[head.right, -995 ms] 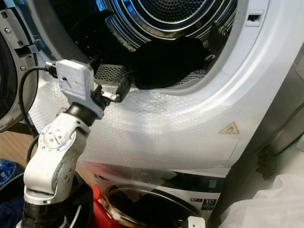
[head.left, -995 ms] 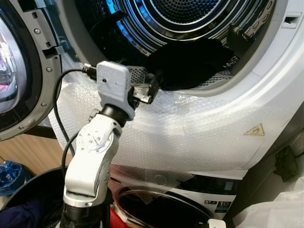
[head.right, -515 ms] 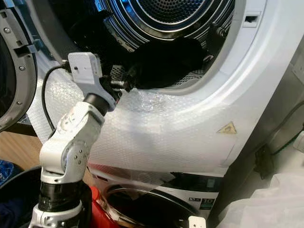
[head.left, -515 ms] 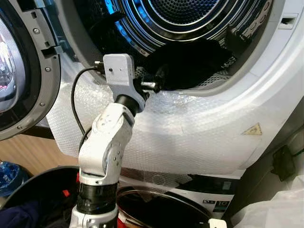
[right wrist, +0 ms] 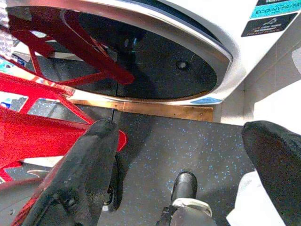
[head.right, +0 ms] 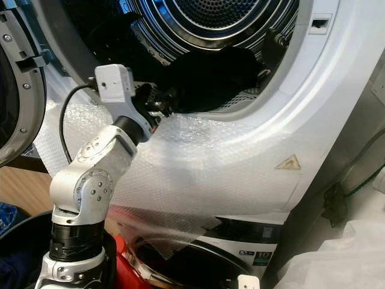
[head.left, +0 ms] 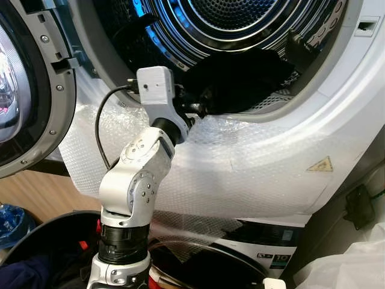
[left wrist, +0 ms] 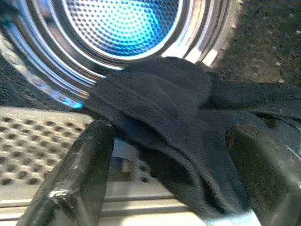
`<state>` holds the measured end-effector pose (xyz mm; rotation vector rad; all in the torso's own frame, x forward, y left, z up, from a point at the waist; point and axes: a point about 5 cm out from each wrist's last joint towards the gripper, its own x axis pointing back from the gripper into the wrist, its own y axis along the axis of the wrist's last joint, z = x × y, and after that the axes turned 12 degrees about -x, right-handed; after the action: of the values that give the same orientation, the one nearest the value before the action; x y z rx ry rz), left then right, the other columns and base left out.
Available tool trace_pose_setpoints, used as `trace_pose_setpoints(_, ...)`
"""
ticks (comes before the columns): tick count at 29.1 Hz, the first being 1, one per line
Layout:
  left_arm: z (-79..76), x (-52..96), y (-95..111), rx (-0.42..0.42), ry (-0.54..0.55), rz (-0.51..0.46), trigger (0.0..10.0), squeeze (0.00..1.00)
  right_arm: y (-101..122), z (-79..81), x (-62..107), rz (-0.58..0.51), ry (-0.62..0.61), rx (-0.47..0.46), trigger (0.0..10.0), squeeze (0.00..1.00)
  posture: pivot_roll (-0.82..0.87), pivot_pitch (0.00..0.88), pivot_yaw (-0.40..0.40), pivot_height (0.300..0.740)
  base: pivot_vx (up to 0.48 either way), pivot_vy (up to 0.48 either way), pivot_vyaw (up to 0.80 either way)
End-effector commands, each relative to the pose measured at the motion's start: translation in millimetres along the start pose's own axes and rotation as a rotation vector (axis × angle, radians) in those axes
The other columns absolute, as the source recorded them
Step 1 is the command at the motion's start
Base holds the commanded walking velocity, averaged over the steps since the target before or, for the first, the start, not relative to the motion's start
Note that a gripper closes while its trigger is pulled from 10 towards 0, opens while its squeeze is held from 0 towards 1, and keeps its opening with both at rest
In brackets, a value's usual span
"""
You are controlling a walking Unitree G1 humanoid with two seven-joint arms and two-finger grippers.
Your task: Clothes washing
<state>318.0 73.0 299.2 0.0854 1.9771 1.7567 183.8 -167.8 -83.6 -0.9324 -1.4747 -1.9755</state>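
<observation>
**Left gripper spread at the dark garment in the drum mouth**

In your left eye view, the left arm (head.left: 135,186) rises from the bottom of the picture and bends toward the open machine. Your left gripper (head.left: 195,108) sits at the lower lip of the drum opening, right against the near edge of the dark garment (head.left: 240,78). That garment lies heaped on the lip of the drum (head.left: 240,18), partly over the perforated lint grille. The round door (head.left: 30,90) stands swung open on your left. Bubble wrap (head.left: 240,174) covers the white front panel below the opening, with a yellow warning triangle (head.left: 322,164) to the right. A dark basket (head.left: 42,241) with clothes stands at the lower left.

The right eye view shows the same scene, the arm shifted leftward.

In your left wrist view, the two black fingers (left wrist: 80,174) are spread wide, with the dark garment lying between them and beyond; whether either pad touches the cloth you cannot tell.

In your right wrist view, the right gripper (right wrist: 181,165) hangs with fingers (right wrist: 80,174) apart and empty, over speckled floor (right wrist: 178,146), beside a lower machine's door (right wrist: 141,61) and a red frame (right wrist: 47,127).
</observation>
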Motion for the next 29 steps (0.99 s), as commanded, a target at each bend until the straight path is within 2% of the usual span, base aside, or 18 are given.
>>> trace_pose_setpoints(1,-1.2,1.1,-2,-0.010,-0.017,0.017,0.0,0.00,-2,4.7,-0.2,0.009,0.009,0.007,10.0,0.00,0.14,0.000,0.065,0.740,0.000,0.000,0.00)
trace_pose_setpoints(7,-6.1,4.4,-2,-0.032,-0.056,0.029,0.0,0.00,-9,7.8,1.0,0.028,0.019,0.017,10.0,0.00,0.17,0.000,0.066,0.740,0.000,0.000,0.00)
trace_pose_setpoints(17,-7.6,4.4,2,-0.015,-0.080,0.029,0.0,0.00,-7,13.6,0.0,0.022,0.025,0.000,10.0,0.00,0.16,0.000,0.082,0.740,0.000,0.000,0.00)
trace_pose_setpoints(23,-3.7,0.1,5,0.027,-0.077,0.030,0.0,0.00,-7,13.3,-0.1,0.022,0.022,-0.003,10.0,0.00,0.15,0.000,0.085,0.740,0.000,0.000,0.00)
trace_pose_setpoints(29,4.0,-10.4,9,0.090,-0.062,0.028,0.0,0.00,-7,12.6,-0.1,0.020,0.019,-0.007,10.0,0.00,0.14,0.000,0.084,0.740,0.000,0.000,0.00)
